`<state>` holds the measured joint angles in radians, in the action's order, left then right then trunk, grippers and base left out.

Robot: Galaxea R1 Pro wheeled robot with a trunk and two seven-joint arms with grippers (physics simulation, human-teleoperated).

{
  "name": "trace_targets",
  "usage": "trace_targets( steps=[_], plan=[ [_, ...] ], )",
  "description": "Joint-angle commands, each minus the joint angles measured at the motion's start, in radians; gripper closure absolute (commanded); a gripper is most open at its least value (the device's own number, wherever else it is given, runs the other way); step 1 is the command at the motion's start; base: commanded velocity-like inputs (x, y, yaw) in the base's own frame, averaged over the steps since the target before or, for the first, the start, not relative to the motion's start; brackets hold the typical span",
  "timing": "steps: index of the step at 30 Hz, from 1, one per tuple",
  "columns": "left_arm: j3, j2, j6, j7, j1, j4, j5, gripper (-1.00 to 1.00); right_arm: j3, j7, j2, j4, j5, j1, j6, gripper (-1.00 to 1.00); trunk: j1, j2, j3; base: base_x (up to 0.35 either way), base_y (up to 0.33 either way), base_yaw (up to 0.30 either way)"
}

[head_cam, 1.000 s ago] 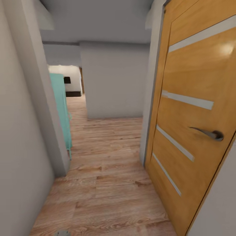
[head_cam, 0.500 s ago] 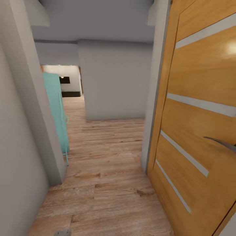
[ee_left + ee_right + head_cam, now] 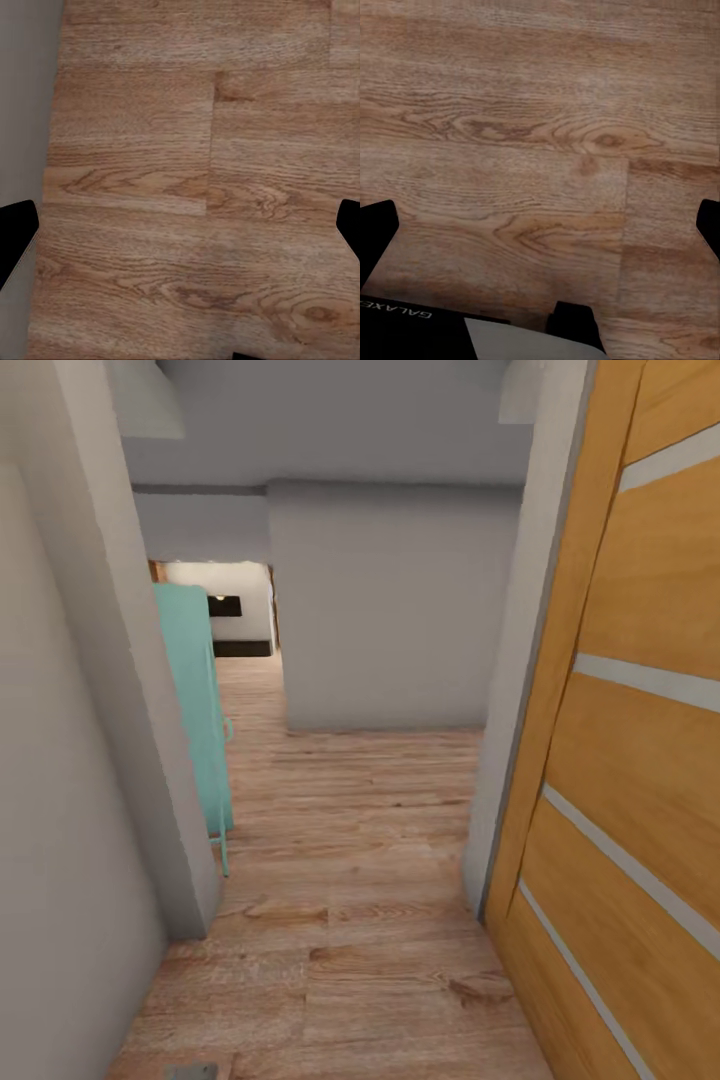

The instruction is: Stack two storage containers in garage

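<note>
The two storage containers are out of view. I am in a narrow hallway with a light wood-plank floor (image 3: 350, 920). In the left wrist view my left gripper (image 3: 180, 232) is open, its dark fingertips (image 3: 15, 240) far apart over bare planks, close to a grey wall base. My right gripper (image 3: 540, 232) is also open in the right wrist view, with nothing between its fingertips (image 3: 375, 240) and only wood planks beneath.
A wooden door with glass slats (image 3: 640, 760) stands open close on the right. A grey wall corner (image 3: 130, 710) juts in on the left, with a teal piece of furniture (image 3: 195, 700) behind it. A grey wall (image 3: 390, 610) blocks straight ahead; a passage (image 3: 245, 690) runs past its left side.
The camera has moved forward and turned: the door has slid rightward and its handle has left the picture. Both grippers' states cannot be compared.
</note>
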<state>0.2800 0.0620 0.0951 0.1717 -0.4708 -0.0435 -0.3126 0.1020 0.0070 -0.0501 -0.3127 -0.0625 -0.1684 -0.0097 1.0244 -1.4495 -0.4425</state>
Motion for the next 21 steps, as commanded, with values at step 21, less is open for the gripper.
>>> trace_targets(
  steps=[21],
  plan=[
    [0.008,-0.001,0.006,0.000,-0.002,-0.003,-0.008,-1.00,0.000,0.002,0.004,0.000,-0.011,0.000,-0.001,-1.00,0.001,-0.001,0.002,0.341,0.075,0.067]
  ],
)
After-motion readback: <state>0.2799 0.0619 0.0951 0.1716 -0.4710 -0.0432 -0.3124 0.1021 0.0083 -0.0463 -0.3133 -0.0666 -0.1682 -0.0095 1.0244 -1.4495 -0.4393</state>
